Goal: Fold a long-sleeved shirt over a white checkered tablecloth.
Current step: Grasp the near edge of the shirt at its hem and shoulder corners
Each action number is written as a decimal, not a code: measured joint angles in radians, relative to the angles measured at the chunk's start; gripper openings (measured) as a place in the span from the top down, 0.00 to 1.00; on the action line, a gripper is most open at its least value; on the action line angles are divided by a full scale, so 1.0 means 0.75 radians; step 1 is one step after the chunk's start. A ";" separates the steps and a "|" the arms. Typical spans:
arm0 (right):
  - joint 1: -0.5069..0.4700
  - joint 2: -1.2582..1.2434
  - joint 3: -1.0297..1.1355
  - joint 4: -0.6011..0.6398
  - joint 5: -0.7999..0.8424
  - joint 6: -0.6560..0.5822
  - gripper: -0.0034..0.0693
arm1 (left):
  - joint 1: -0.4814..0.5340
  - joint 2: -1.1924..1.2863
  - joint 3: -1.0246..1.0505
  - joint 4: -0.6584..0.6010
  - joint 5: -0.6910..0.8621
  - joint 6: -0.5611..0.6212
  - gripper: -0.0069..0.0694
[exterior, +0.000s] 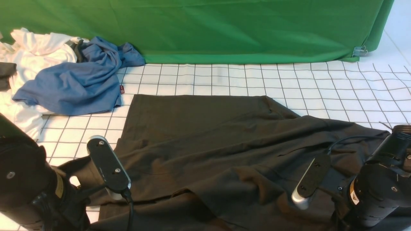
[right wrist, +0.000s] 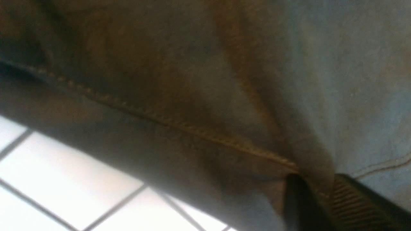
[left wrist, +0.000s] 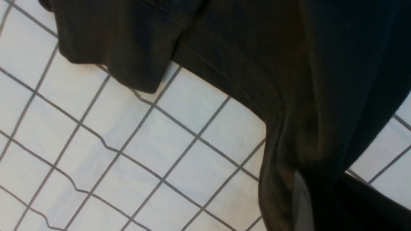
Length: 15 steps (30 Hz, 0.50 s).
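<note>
At the lower left of the front frame the left arm (exterior: 25, 183) reaches down to the near edge of the long-sleeved shirt (exterior: 208, 144). Its wrist view shows the left gripper (left wrist: 305, 195) clamped tight, dark fabric gathered into it, with both fingers visible. At the lower right, the right arm (exterior: 382, 189) carries the right gripper (right wrist: 316, 192), its 2 fingers (right wrist: 350, 202) almost together, pinching a fold of the shirt beside a stitched seam. The shirt lies spread and creased across the lower middle of the frame on the white checkered tablecloth (exterior: 321, 83). Farther back, at the upper left, a blue shirt (exterior: 77, 83) lies crumpled over a white garment (exterior: 38, 48), in front of the green backdrop (exterior: 224, 29).
</note>
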 joint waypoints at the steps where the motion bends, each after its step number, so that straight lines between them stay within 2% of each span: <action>1: 0.000 -0.002 0.000 0.000 0.003 0.000 0.82 | 0.000 0.000 0.000 0.000 0.000 0.000 0.95; 2: 0.000 -0.012 0.000 0.000 0.034 0.015 0.89 | 0.000 0.000 0.000 0.000 0.010 -0.001 0.95; 3: 0.001 -0.032 0.000 0.001 0.073 0.025 0.90 | 0.000 0.000 0.000 0.004 0.025 -0.008 0.95; 10: 0.002 -0.282 0.000 0.005 0.309 0.095 0.90 | 0.000 0.000 0.000 0.051 0.125 -0.083 0.95; 15: 0.002 -0.453 -0.002 0.005 0.339 0.105 0.90 | 0.000 0.000 -0.013 0.074 0.128 -0.086 0.95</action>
